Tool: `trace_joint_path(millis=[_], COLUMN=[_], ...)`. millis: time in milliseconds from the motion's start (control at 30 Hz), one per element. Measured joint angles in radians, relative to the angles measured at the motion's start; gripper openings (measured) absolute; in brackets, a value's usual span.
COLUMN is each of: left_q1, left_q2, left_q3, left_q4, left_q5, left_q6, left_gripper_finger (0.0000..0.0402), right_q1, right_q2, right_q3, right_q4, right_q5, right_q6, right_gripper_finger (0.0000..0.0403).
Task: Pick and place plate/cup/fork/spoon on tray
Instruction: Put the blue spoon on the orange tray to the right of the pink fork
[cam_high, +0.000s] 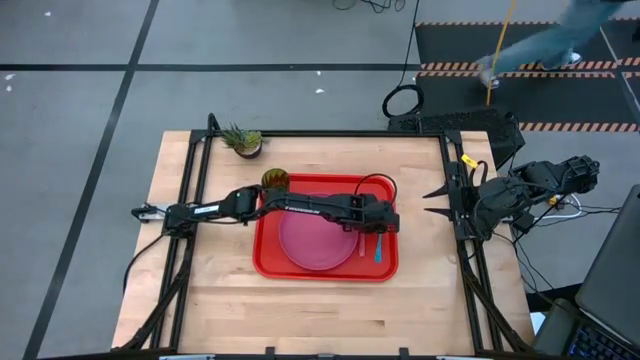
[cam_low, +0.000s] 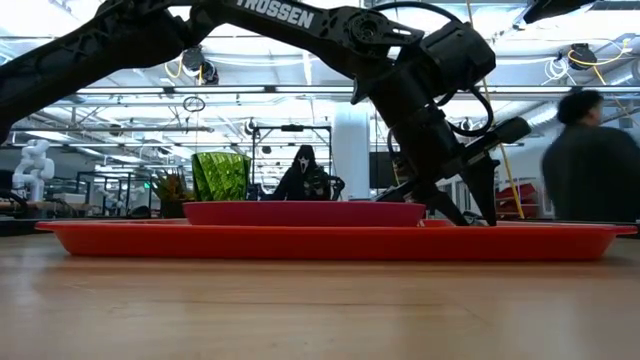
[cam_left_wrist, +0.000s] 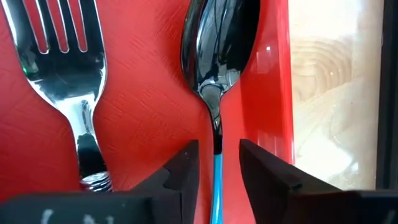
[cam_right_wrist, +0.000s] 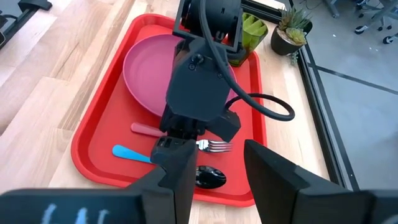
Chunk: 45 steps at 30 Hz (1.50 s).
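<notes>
The red tray (cam_high: 270, 262) lies at the table's middle. The pink plate (cam_high: 315, 238) rests flat on it. The green cup (cam_high: 275, 180) stands at the tray's far left corner. The fork (cam_left_wrist: 65, 74) and the blue-handled spoon (cam_left_wrist: 219, 56) lie side by side on the tray's right part, also seen in the right wrist view as fork (cam_right_wrist: 149, 130) and spoon (cam_right_wrist: 130, 152). My left gripper (cam_left_wrist: 216, 171) is open, low over the tray. Its fingers stand on either side of the spoon's handle without touching it. My right gripper (cam_right_wrist: 214, 180) is open and empty at the table's right edge (cam_high: 440, 200).
A small potted plant (cam_high: 243, 140) stands at the table's far left, behind the cup. Bare wood lies near and to the right of the tray (cam_high: 430, 290). A person (cam_low: 590, 160) stands in the room beyond the table.
</notes>
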Motion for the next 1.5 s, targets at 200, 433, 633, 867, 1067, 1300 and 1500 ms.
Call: trace_joint_path(millis=[200,433,633,867,1067,1300,1500], left_q1=[0.012,0.022,0.026,0.031,0.035,0.036,0.030], left_q2=[0.000,0.000,0.000,0.000,0.000,-0.036,-0.094], left_q3=[0.000,0.000,0.000,0.000,0.000,0.000,0.001], left_q4=[0.025,0.041,0.027,0.020,0.021,0.010,-0.044], left_q5=[-0.001,-0.001,-0.011,-0.022,-0.029,-0.053,-0.098], left_q6=[0.011,0.024,0.024,0.024,0.025,0.073,0.111], left_gripper_finger=[0.0124,0.0124,0.0124,0.0124,0.0124,0.0124,0.0124], right_q1=[0.000,0.000,0.000,0.000,0.000,0.000,0.000], right_q2=[0.000,0.000,0.000,0.000,0.000,0.000,0.000], right_q3=[0.000,0.000,0.000,0.000,0.000,0.000,0.000], right_q4=[-0.005,-0.019,-0.024,-0.024,-0.033,-0.038,-0.039], right_q5=[0.000,0.000,0.000,-0.001,-0.002,-0.002,-0.002], right_q6=[0.013,0.015,0.022,0.022,0.022,0.032,0.045], right_gripper_finger=[0.0130,0.0130,0.0130,0.0130,0.0130,0.0130,0.0130])
